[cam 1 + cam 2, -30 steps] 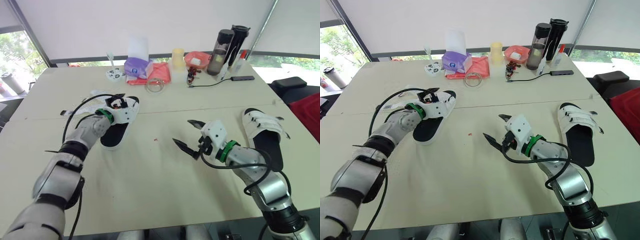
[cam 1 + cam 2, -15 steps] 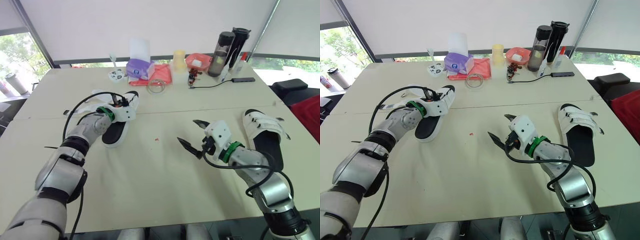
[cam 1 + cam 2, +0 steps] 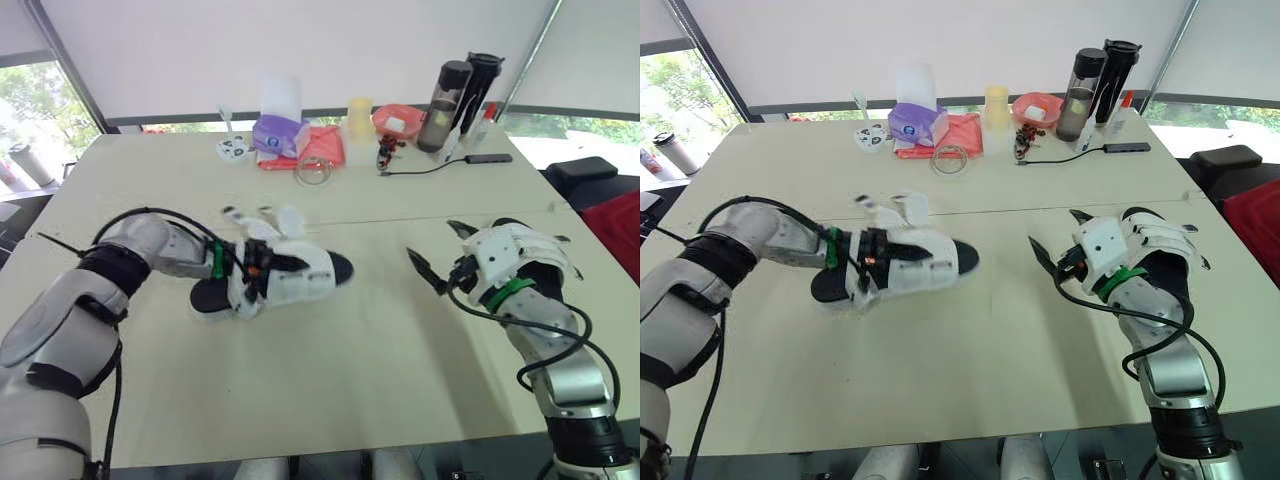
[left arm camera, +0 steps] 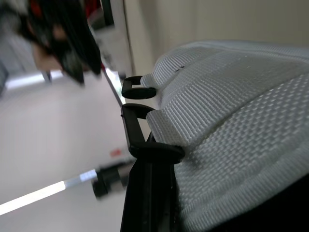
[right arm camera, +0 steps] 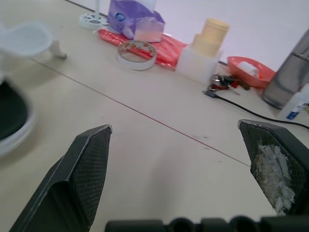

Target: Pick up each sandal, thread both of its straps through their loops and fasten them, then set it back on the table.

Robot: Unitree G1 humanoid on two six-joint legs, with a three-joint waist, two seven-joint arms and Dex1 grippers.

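Gripping the left sandal (image 3: 305,283) with the left gripper (image 3: 258,274), pincer seemingly clamped on the strap side of the shoe, at the near left-centre of the table (image 3: 330,400). Pointing its black toe to the right and its heel to the left. Failing, through the blur, to tell resting on the tabletop from riding just above it. Seeing loose strap ends (image 3: 270,215) flung up on the far side of the shoe. Looking from the left wrist straight onto white woven straps (image 4: 231,106) with two black loops (image 4: 138,88) at their edge.

Holding the right gripper (image 3: 432,242) right of centre, well apart from the left sandal, pincer spread wide, its black fingers (image 5: 89,174) hovering over bare tabletop. Blocking part of the right sandal (image 3: 1164,240), lying flat just beyond the wrist near the right edge, white straps crossing its black footbed.

Facing a row of things along the far side: a purple tissue box (image 3: 278,135), a red cloth (image 3: 322,148), a tape roll (image 5: 136,54), a pale yellow cup (image 3: 357,115), a red bowl (image 3: 397,120), two dark bottles (image 3: 442,90) and a black cable (image 3: 430,167).
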